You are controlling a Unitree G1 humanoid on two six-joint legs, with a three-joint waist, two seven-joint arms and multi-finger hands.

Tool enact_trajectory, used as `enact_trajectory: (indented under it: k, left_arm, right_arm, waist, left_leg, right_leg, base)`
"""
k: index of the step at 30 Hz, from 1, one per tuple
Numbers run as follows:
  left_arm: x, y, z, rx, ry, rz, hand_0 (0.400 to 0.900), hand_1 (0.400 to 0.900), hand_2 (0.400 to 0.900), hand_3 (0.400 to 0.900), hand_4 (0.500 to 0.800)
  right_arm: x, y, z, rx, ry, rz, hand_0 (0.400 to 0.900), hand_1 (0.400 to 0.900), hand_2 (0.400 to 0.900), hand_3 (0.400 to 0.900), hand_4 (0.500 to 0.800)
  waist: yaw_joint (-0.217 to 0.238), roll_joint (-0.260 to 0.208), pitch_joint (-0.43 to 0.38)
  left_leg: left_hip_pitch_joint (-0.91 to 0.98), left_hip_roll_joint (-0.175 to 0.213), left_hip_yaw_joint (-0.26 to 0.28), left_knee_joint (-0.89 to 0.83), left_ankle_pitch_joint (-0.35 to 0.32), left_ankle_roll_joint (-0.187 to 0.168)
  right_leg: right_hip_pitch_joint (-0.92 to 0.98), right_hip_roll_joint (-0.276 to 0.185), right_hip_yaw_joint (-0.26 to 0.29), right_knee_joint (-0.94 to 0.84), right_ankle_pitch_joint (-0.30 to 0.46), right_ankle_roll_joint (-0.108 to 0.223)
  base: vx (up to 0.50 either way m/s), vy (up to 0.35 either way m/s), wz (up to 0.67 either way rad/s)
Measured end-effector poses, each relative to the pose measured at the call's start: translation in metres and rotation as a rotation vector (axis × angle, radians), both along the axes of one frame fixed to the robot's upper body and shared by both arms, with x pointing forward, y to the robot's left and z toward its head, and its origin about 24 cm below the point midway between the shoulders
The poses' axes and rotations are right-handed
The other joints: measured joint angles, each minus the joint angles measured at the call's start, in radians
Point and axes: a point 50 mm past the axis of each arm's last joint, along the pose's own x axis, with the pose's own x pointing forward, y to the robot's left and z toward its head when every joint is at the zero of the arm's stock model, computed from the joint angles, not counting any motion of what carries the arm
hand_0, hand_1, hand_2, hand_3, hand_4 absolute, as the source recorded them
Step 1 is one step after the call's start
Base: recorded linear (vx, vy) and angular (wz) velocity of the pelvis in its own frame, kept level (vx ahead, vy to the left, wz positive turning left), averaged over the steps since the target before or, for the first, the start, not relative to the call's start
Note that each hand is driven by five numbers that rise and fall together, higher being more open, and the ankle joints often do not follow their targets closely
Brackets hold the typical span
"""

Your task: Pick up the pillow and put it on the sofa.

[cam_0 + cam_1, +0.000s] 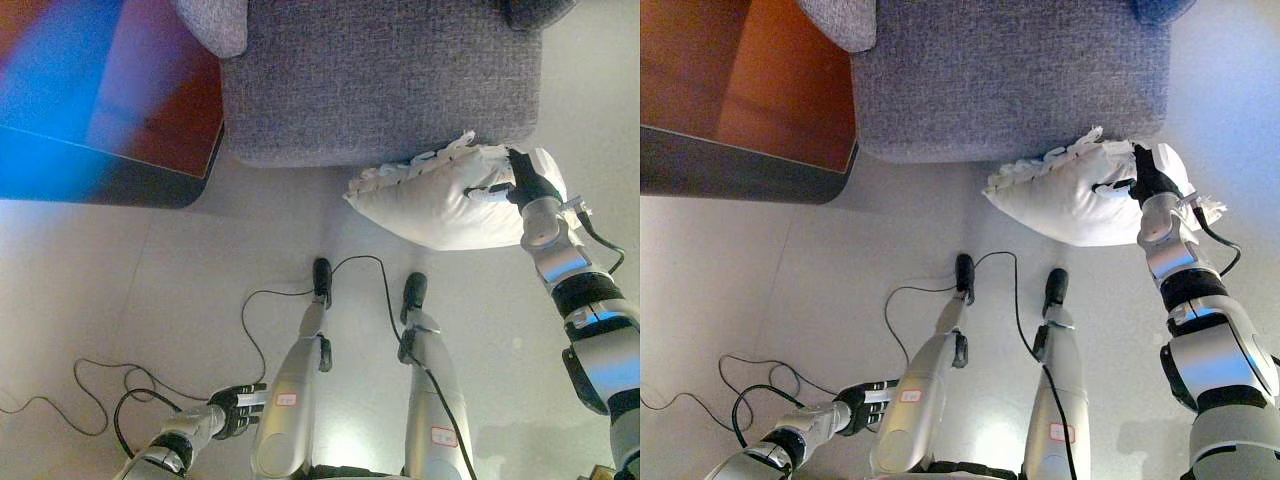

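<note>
A white pillow (440,200) with a frilled edge rests on the floor just in front of the grey sofa (380,80), its far edge touching the sofa's front. My right hand (518,183) is open at the pillow's right end, fingers spread over the cloth. My left hand (238,409) hangs low at the lower left beside my leg, fingers spread and holding nothing.
A dark reddish-brown table (750,90) stands at the upper left next to the sofa. A grey cushion (215,22) sits at the sofa's left corner. Pale floor (120,290) spreads before the sofa.
</note>
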Motion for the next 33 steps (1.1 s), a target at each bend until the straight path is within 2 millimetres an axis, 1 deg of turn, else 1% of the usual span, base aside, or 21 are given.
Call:
enact_trajectory:
  k: [3, 5, 9, 11, 12, 13, 21, 33]
  left_arm:
    - [0.001, 0.000, 0.000, 0.001, -0.011, -0.004, 0.900, 0.900, 0.900, 0.900, 0.800]
    - [0.001, -0.001, 0.000, 0.001, -0.012, -0.009, 0.900, 0.900, 0.900, 0.900, 0.800]
    - [0.002, -0.003, 0.001, 0.000, -0.028, -0.018, 0.900, 0.900, 0.900, 0.900, 0.800]
    - [0.003, -0.003, 0.001, 0.000, -0.033, -0.019, 0.900, 0.900, 0.900, 0.900, 0.800]
    - [0.003, -0.004, 0.001, 0.002, -0.034, -0.018, 0.900, 0.900, 0.900, 0.900, 0.800]
    - [0.003, -0.004, 0.001, 0.005, -0.035, -0.016, 0.900, 0.900, 0.900, 0.900, 0.800]
    - [0.006, -0.009, 0.002, 0.003, -0.051, -0.022, 0.900, 0.900, 0.900, 0.900, 0.800]
    - [0.009, -0.011, 0.003, -0.003, -0.070, -0.029, 0.900, 0.900, 0.900, 0.900, 0.800]
  right_arm:
    - [0.003, 0.002, 0.008, -0.021, -0.006, 0.010, 0.900, 0.900, 0.900, 0.900, 0.800]
    - [0.004, 0.002, 0.017, -0.026, -0.024, 0.006, 0.900, 0.900, 0.900, 0.900, 0.800]
    - [0.005, 0.000, 0.031, 0.003, -0.050, -0.011, 0.900, 0.900, 0.900, 0.900, 0.800]
    - [0.006, 0.001, 0.035, 0.024, -0.044, -0.009, 0.900, 0.900, 0.900, 0.900, 0.800]
    - [0.007, 0.001, 0.035, 0.032, -0.041, -0.006, 0.737, 0.737, 0.737, 0.737, 0.702]
    - [0.007, 0.002, 0.035, 0.043, -0.035, 0.001, 0.400, 0.400, 0.400, 0.400, 0.500]
    - [0.009, 0.006, 0.037, 0.050, -0.012, 0.019, 0.400, 0.400, 0.400, 0.400, 0.500]
    - [0.010, 0.008, 0.034, 0.042, 0.022, 0.038, 0.400, 0.400, 0.400, 0.400, 0.500]
  waist:
    - [-0.001, 0.001, 0.000]
    - [-0.002, 0.002, 0.000]
    - [-0.002, 0.003, 0.000]
    - [-0.001, 0.003, 0.000]
    - [0.000, 0.003, 0.000]
    - [0.000, 0.004, 0.000]
    - [0.004, 0.006, 0.001]
    - [0.018, 0.011, 0.003]
  left_leg:
    - [-0.014, 0.000, -0.004, 0.001, 0.002, -0.003]
    - [-0.031, 0.000, -0.007, 0.002, 0.007, -0.004]
    - [-0.060, 0.001, -0.012, 0.012, 0.010, -0.006]
    - [-0.070, 0.001, -0.013, 0.013, 0.012, -0.008]
    - [-0.073, 0.002, -0.013, 0.013, 0.012, -0.008]
    - [-0.076, 0.002, -0.013, 0.013, 0.013, -0.009]
    - [-0.093, 0.002, -0.022, 0.024, 0.014, -0.009]
    - [-0.073, -0.001, -0.022, 0.024, 0.017, -0.008]
  right_leg:
    - [-0.019, -0.001, -0.002, 0.013, -0.006, -0.002]
    - [-0.038, -0.002, -0.004, 0.021, -0.007, -0.003]
    - [-0.068, -0.003, -0.007, 0.038, -0.011, -0.008]
    - [-0.080, -0.002, -0.006, 0.046, -0.011, -0.010]
    - [-0.084, -0.002, -0.006, 0.049, -0.012, -0.010]
    - [-0.088, -0.002, -0.006, 0.051, -0.012, -0.011]
    - [-0.101, -0.004, -0.014, 0.063, -0.015, -0.015]
    - [-0.080, -0.008, -0.016, 0.062, -0.012, -0.019]
  base:
    - [-0.01, 0.000, 0.06]
    - [0.00, 0.000, 0.00]
    - [0.00, 0.000, 0.00]
    - [0.00, 0.000, 0.00]
    - [0.00, 0.000, 0.00]
    - [-0.02, -0.011, 0.04]
    - [0.00, -0.003, 0.01]
    - [0.00, 0.000, 0.00]
